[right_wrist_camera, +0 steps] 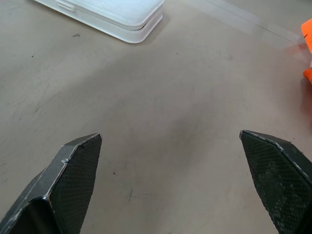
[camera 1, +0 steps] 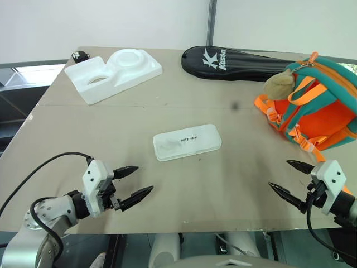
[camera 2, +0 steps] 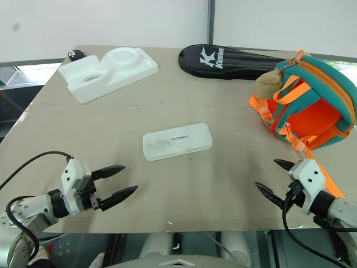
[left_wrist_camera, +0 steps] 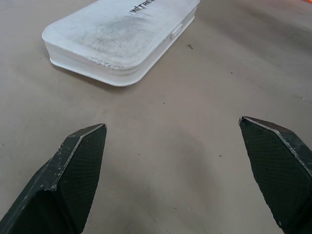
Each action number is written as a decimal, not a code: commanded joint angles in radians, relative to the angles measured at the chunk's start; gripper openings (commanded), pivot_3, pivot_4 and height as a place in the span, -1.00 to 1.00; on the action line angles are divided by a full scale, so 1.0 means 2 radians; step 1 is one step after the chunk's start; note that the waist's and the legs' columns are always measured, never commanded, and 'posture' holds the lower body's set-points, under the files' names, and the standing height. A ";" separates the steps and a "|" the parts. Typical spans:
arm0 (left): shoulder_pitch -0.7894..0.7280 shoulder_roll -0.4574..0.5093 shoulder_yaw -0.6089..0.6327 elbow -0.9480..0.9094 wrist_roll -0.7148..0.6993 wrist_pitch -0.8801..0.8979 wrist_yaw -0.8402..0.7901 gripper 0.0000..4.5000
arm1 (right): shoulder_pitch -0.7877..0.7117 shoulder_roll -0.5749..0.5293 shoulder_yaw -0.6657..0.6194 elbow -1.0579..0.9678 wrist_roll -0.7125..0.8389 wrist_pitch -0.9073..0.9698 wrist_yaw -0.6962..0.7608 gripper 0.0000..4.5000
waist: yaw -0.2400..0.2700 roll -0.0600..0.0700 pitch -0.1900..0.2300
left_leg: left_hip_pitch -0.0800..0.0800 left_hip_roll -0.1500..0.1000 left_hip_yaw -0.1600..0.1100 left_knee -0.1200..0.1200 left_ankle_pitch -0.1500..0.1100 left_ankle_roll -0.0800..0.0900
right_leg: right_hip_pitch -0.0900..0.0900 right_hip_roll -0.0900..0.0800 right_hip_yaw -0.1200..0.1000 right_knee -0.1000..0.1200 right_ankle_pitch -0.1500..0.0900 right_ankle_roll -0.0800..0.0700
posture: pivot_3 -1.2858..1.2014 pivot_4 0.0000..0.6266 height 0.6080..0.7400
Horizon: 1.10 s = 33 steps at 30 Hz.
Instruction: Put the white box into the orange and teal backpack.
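Note:
The white box [camera 1: 187, 142] lies flat in the middle of the table, its dark lettering facing up; the left wrist view shows it as the white box [left_wrist_camera: 122, 39] just ahead of the fingers. The orange and teal backpack [camera 1: 318, 103] rests on its side at the right, a tan plush toy [camera 1: 279, 85] on its upper end. My left gripper [camera 1: 135, 182] hovers open near the front left of the table, pointing toward the box, nothing between its fingers. My right gripper [camera 1: 292, 177] is open at the front right, just in front of the backpack, holding nothing.
A white foam tray [camera 1: 113, 72] with round hollows sits at the far left, a small black object [camera 1: 80, 56] behind it. A long black racket bag [camera 1: 240, 62] lies along the far edge. The table's front edge [camera 1: 184, 229] runs just below both grippers.

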<state>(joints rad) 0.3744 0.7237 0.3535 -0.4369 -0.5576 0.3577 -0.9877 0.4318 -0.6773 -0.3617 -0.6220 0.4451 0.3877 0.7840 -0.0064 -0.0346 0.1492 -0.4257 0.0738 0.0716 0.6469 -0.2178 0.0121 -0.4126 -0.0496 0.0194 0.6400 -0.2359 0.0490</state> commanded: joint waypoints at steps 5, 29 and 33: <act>-0.032 -0.024 0.033 -0.028 -0.054 0.057 0.074 0.98 | -0.070 0.026 0.031 -0.022 0.033 0.024 -0.036 1.00 | -0.002 0.000 0.000 | 0.000 0.000 0.000 0.000 0.000 0.000 | 0.000 0.000 0.000 0.000 0.000 0.000 | 0.03 -0.52 1.00; -0.177 -0.161 -0.075 -0.065 0.022 0.218 0.436 -1.00 | -0.458 0.231 0.301 0.307 -0.190 0.096 -0.273 -0.97 | -0.002 -0.002 -0.001 | -0.002 0.000 -0.001 0.001 0.000 0.000 | 0.000 0.001 0.000 0.001 0.002 0.002 | 0.03 -0.52 1.00; -0.191 -0.150 -0.102 -0.045 0.041 0.224 0.424 -1.00 | -0.450 0.224 0.311 0.302 -0.183 0.096 -0.232 -0.97 | -0.003 -0.001 -0.001 | -0.002 0.000 -0.001 0.001 0.000 0.000 | 0.000 0.001 0.000 0.001 0.002 0.002 | 0.03 -0.52 1.00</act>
<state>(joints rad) 0.0051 0.4172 0.1613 -0.5241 -0.4984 0.8101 -0.1335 -0.4646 -0.2236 0.2597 0.0180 0.0756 0.6001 0.2855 -0.0126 -0.0375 0.1475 -0.4292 0.0730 0.0701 0.6482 -0.2173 0.0123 -0.4131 -0.0467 0.0191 0.6426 -0.2327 0.0529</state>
